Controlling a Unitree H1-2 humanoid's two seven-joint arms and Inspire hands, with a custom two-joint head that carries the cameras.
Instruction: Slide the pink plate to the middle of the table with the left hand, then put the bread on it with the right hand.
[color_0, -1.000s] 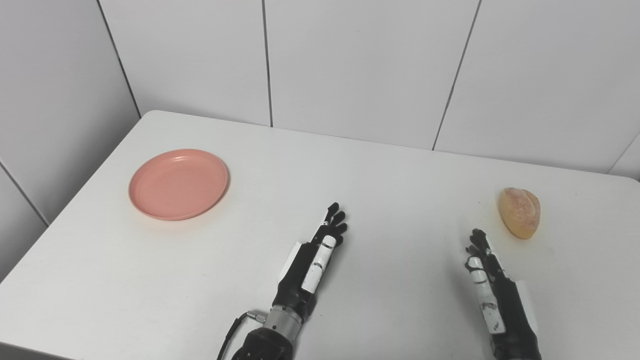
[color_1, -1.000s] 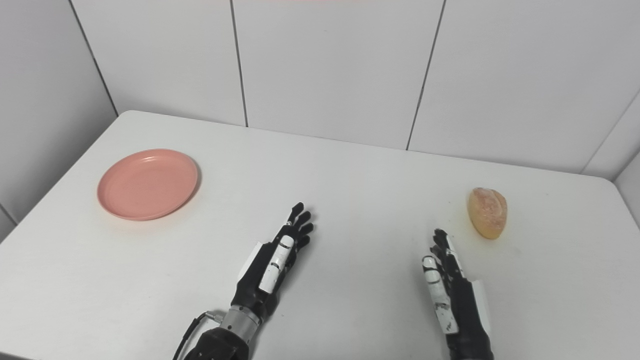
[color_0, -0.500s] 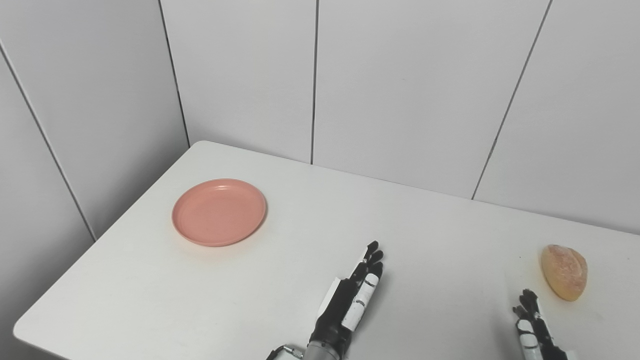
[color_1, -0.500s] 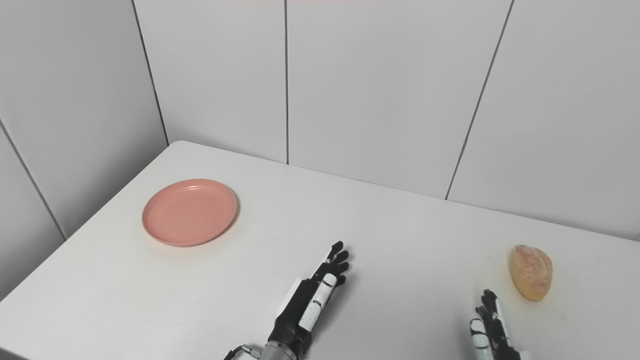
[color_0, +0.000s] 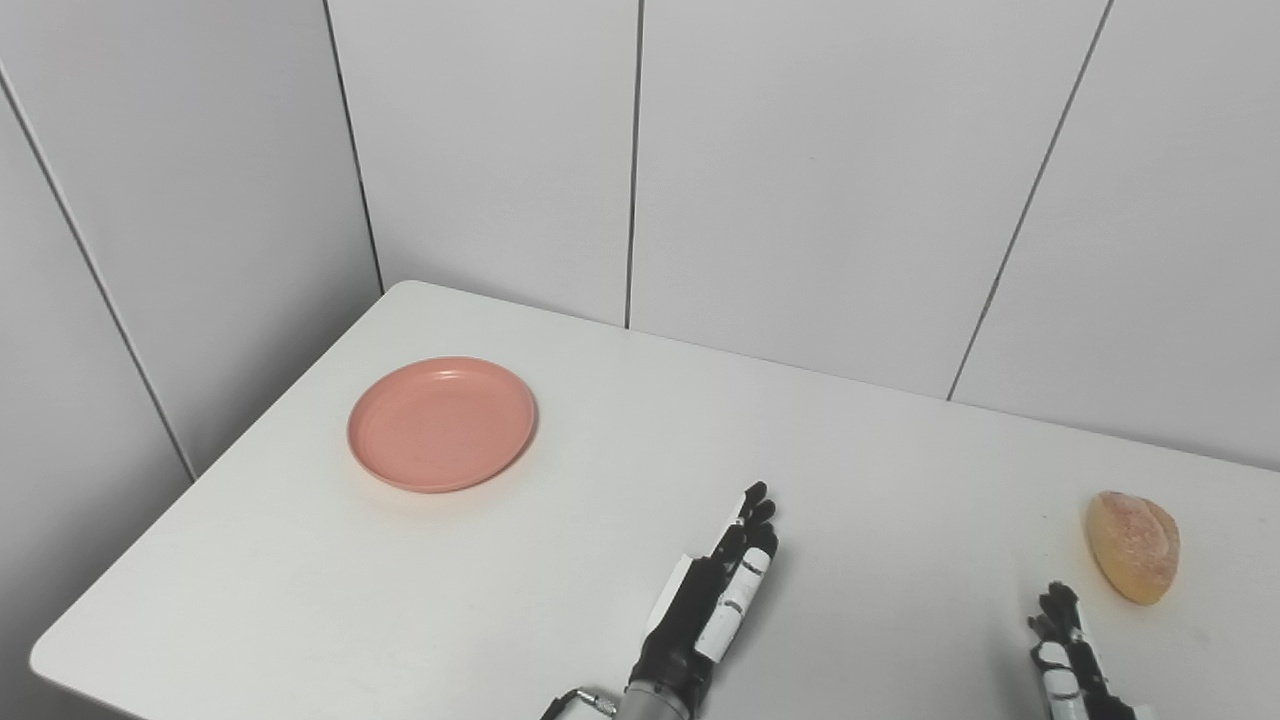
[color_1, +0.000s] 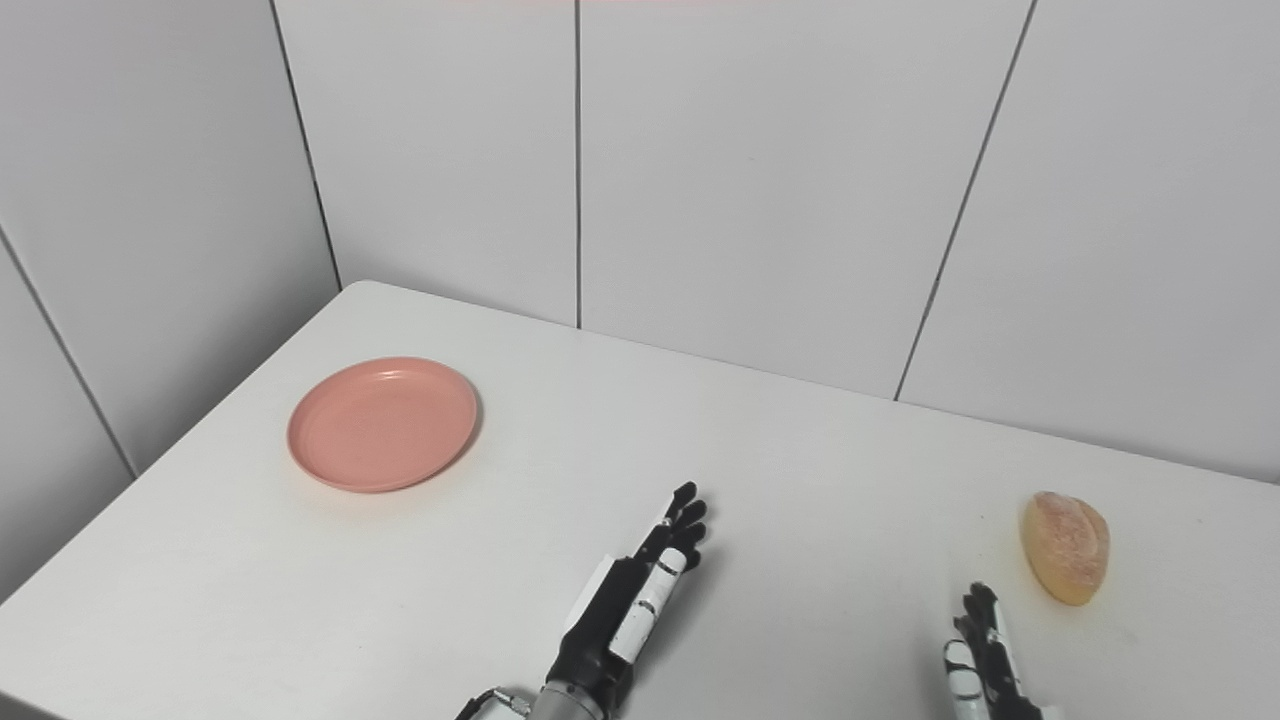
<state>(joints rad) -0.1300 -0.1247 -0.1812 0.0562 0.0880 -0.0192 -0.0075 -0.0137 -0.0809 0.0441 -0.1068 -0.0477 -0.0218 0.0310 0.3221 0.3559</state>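
Observation:
The pink plate (color_0: 441, 423) lies bare on the left part of the white table (color_0: 600, 430). A golden bread roll (color_0: 1133, 545) rests near the table's right side. My left hand (color_0: 712, 603) is held on its edge over the table at the front middle, fingers stretched out and holding nothing, well right of the plate. My right hand (color_0: 1068, 664) shows at the bottom right edge, fingers extended and empty, just in front of the bread without touching it; most of that hand is cut off by the frame.
White panelled walls (color_0: 800, 180) stand behind the table and along its left side. The table's rounded left corner (color_0: 45, 660) is close to the frame's bottom left.
The camera has tilted up and turned left over the last second, so everything sits lower and further right in the picture. The plate, bread and both hands have kept their places on the table.

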